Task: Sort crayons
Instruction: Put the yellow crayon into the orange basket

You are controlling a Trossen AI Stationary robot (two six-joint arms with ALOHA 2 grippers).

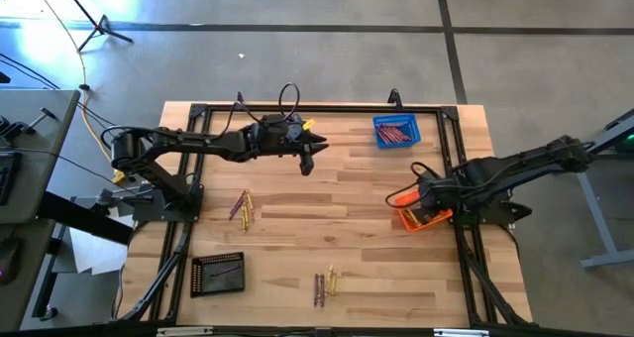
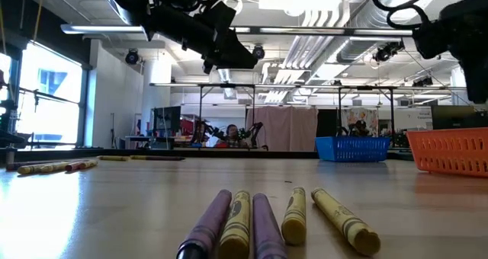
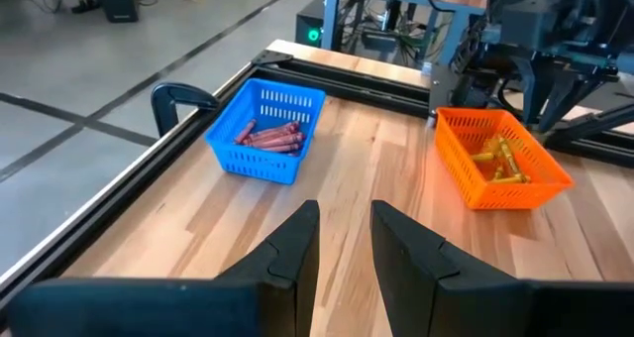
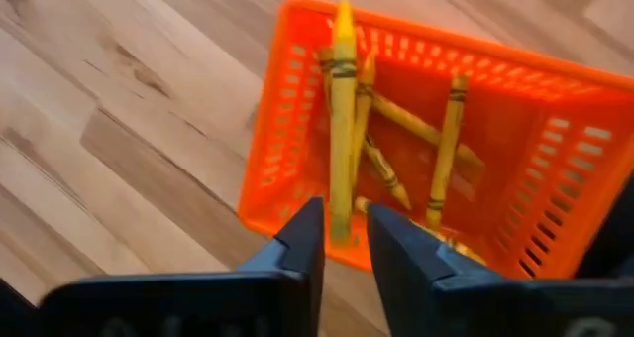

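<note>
My right gripper [image 4: 345, 223] points down over the orange basket [image 4: 287, 129], which lies at the table's right [image 1: 408, 221] and holds several yellow crayons [image 4: 436, 139]. One yellow crayon [image 4: 343, 99] stands with its end between the right fingers, over the basket. My left gripper [image 1: 307, 162] hangs open and empty above the table's far middle [image 3: 345, 223]. Loose crayons lie in one group left of centre [image 1: 241, 206] and another near the front edge [image 1: 324, 284]. My right gripper has the yellow crayon's near end [image 4: 342, 223] between its two fingers, which come from above. A narrow gap shows beside the crayon on one side. Whether a finger touches the crayon I cannot tell. The crayon hangs over the basket's inside, clear of its floor.
A blue basket [image 1: 396, 131] with red crayons [image 3: 269, 136] stands at the far right. A black basket [image 1: 218, 275] sits at the near left. A black frame [image 1: 188, 114] rims the table. Bare wood lies across the middle.
</note>
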